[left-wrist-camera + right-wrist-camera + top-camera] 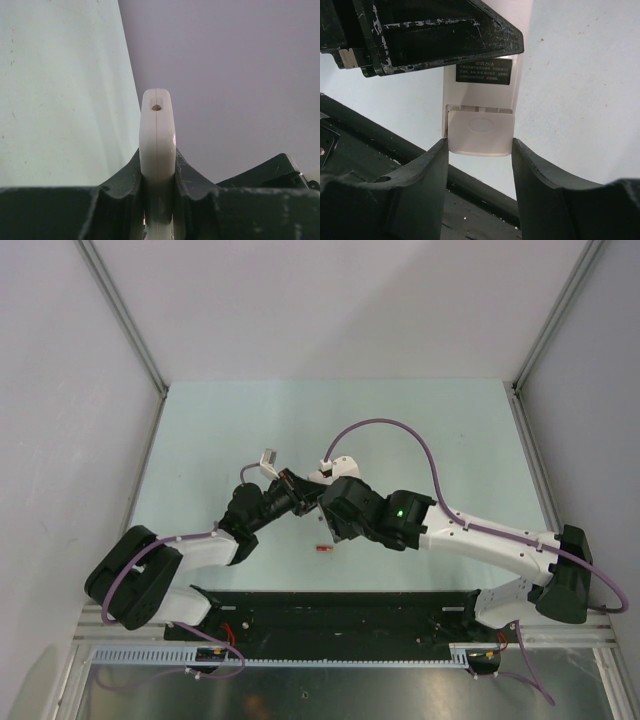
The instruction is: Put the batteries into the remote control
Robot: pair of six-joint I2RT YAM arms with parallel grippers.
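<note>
Seen from above, both arms reach in from the near corners, elbows bent outward, and their wrists meet over the middle of the bench (450, 430). Pale green surface lies open from there to the far edge and out to both side edges, where grey walls (60, 390) rise. A black base rail (340, 615) runs along the near edge. A red battery (322, 549) lies alone on the bench between the wrists and that rail, touching neither arm. From above, the remote control (157, 135) is almost wholly hidden under the two wrists. The left wrist camera sees it edge-on, standing straight out of the left fingers (131, 172), which are closed firmly against its two flat faces; its lower part is hidden between them. The right wrist camera sees its plain white back, with a dark printed label and the battery cover. The right fingers (437, 165) flank the cover end with no gap visible on either side, but whether they press on it I cannot tell. The remote's upper part is cut off there behind the black left fingers.
</note>
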